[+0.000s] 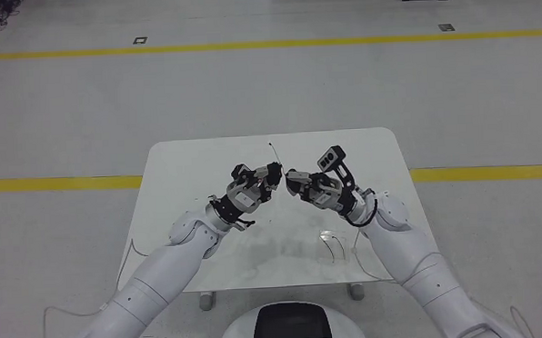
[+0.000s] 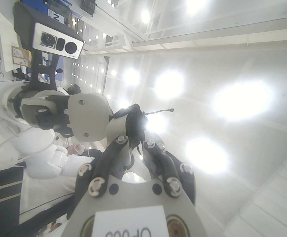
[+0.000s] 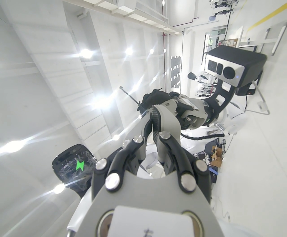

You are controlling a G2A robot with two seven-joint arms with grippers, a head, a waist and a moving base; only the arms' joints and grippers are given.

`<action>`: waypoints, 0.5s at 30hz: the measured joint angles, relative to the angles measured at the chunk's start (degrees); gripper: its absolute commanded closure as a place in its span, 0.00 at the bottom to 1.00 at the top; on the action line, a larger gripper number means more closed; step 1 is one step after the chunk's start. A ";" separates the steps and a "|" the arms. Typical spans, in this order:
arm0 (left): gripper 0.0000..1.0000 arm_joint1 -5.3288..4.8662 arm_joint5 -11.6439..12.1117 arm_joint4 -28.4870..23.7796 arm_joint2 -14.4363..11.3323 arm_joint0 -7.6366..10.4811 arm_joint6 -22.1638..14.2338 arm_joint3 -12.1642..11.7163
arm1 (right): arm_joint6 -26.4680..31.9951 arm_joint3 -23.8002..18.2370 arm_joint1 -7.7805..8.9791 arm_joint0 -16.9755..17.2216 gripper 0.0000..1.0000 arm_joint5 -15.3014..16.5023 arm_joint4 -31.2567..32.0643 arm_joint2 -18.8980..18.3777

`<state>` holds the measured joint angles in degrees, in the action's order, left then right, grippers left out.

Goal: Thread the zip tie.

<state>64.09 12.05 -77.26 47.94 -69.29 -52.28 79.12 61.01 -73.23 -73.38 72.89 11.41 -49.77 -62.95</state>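
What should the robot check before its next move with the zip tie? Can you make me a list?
1. Zip tie up off the table, where the two grippers meet: ok.
2. Right gripper jaws shut: ok.
3. Left gripper close beside the right one: ok.
4. Which gripper really holds the tie: cannot tell.
5. Tie threaded into a loop: not ok, its knobby end sticks out alone.

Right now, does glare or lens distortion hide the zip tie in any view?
Left wrist view: the grippers, not the glare from a lamp, hide one end of the zip tie; the other stands out. Right wrist view: flare streaks cross the zip tie and the lens bends the walls. Top view: even light, a faint thin line.
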 measured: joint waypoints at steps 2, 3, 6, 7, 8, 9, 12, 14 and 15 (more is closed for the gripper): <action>1.00 0.00 0.00 0.00 0.00 0.00 0.00 0.00 | -0.14 -0.11 0.04 0.28 1.00 -0.09 0.13 -0.16; 1.00 0.00 0.00 0.00 0.00 0.00 0.00 0.00 | -0.20 -0.19 0.07 0.45 1.00 -0.15 0.22 -0.24; 1.00 0.00 0.00 0.00 0.00 0.00 0.00 0.00 | -0.35 -0.41 0.12 0.82 1.00 -0.37 0.55 -0.37; 1.00 0.00 0.00 0.00 0.00 0.00 0.00 0.00 | -0.40 -0.50 0.14 0.92 1.00 -0.43 0.64 -0.39; 1.00 0.00 0.00 0.00 0.00 0.00 0.00 0.00 | -0.44 -0.59 0.15 1.04 1.00 -0.49 0.72 -0.41; 1.00 0.00 0.00 0.00 0.00 0.00 0.00 0.00 | -0.50 -0.70 0.17 1.19 1.00 -0.57 0.84 -0.44; 1.00 0.00 0.00 0.00 0.00 0.00 0.00 0.00 | -0.60 -1.00 0.23 1.60 1.00 -0.71 1.16 -0.53; 1.00 0.00 0.00 0.00 0.00 0.00 0.00 0.00 | -0.64 -1.14 0.27 1.87 1.00 -0.81 1.34 -0.59; 1.00 0.00 0.00 0.00 0.00 0.00 0.00 0.00 | -0.66 -1.25 0.29 2.04 1.00 -0.89 1.46 -0.61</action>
<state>64.09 12.05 -77.26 47.94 -69.29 -52.28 79.12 60.35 -74.48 -73.09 74.93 10.52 -48.31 -63.56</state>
